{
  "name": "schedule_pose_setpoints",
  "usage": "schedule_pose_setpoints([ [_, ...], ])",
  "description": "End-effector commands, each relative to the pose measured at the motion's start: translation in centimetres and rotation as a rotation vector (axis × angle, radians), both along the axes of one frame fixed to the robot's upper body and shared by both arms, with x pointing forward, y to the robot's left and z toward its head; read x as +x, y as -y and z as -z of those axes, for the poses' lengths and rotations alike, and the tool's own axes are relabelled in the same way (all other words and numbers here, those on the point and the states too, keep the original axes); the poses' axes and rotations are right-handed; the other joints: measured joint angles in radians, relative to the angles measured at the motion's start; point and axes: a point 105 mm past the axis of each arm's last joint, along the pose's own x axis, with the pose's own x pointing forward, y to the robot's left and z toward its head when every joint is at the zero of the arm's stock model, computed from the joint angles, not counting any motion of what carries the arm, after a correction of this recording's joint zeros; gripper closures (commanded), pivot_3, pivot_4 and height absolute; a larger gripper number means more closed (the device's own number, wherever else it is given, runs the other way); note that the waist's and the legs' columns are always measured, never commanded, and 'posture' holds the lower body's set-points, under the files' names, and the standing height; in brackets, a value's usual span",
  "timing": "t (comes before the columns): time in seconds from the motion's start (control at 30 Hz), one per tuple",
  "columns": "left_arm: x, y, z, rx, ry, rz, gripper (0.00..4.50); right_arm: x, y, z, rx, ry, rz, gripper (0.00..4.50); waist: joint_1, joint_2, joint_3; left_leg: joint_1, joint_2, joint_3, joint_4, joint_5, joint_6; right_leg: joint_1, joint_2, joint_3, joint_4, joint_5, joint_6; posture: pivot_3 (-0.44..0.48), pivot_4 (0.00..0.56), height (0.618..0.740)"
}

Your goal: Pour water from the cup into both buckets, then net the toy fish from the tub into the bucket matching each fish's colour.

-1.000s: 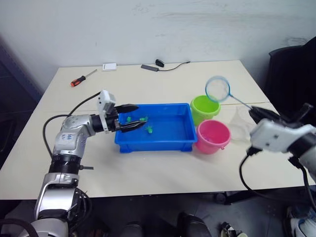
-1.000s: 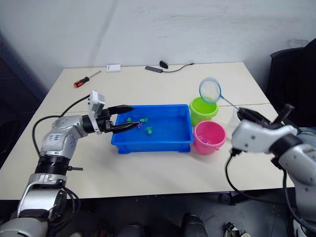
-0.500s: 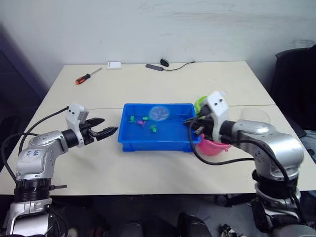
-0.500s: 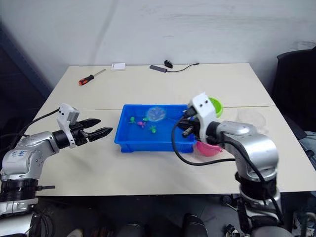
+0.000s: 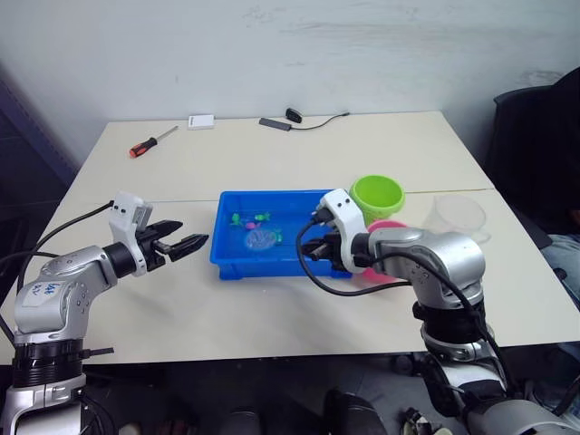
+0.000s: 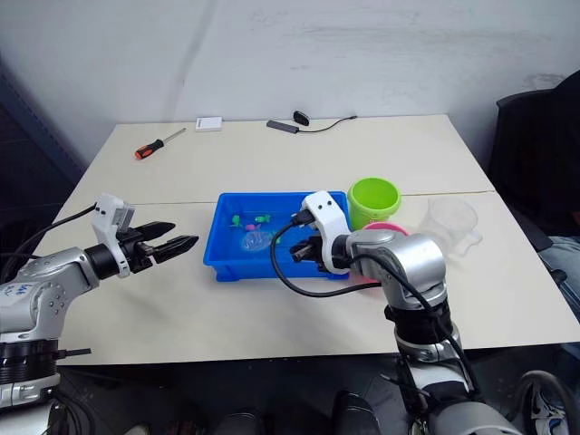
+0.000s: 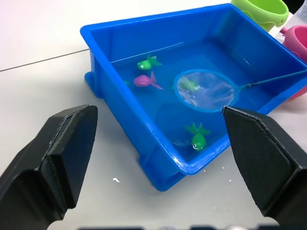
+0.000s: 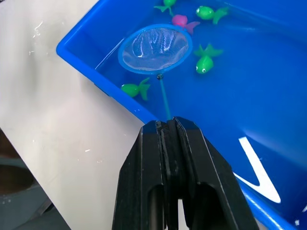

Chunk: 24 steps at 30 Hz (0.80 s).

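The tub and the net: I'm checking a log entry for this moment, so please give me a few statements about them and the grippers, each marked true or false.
1. The net has its hoop down inside the tub. True.
2. The right gripper is open and holds nothing. False: it is shut on the net's stick handle.
3. The left gripper is open, beside the tub and apart from it. True.
4. Every toy fish in the tub is pink. False: one pink fish shows; the others, like the green fish, are green.
5. The green bucket stands on the table beyond the pink bucket. True.
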Motion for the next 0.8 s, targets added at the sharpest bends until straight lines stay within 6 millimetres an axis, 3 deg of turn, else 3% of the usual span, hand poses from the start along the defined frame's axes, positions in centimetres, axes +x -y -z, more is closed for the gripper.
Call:
schedule_pose_setpoints([
  [0.03, -0.3, 0.2, -1.3, 0.027, 0.052, 0.018, 0.02, 0.2, -0.9, -0.1, 0.016, 0.011, 0.004, 4.5, 0.0, 0.0, 0.0, 0.0, 0.0, 0.0, 0.0, 0.0, 0.0, 0.0, 0.0, 0.0, 0.0, 0.0, 0.0, 0.0, 0.15, 0.74],
  [0.17, -0.4, 0.0, -0.5, 0.058, 0.026, 0.005, 0.02, 0.9, -1.4, 0.6, 0.017, -0.004, 0.042, 4.5, 0.0, 0.0, 0.0, 0.0, 0.0, 0.0, 0.0, 0.0, 0.0, 0.0, 0.0, 0.0, 0.0, 0.0, 0.0, 0.0, 0.15, 0.74],
  [0.8, -0.7, 0.0, -0.8, 0.072, 0.028, 0.0, 0.02, 3.7, -3.4, 2.3, -0.021, -0.027, 0.127, 4.5, -0.002, 0.001, 0.0, 0.0, 0.0, 0.0, -0.001, 0.0, -0.001, 0.0, 0.0, 0.0, 0.0, 0.0, 0.0, 0.0, 0.15, 0.74],
])
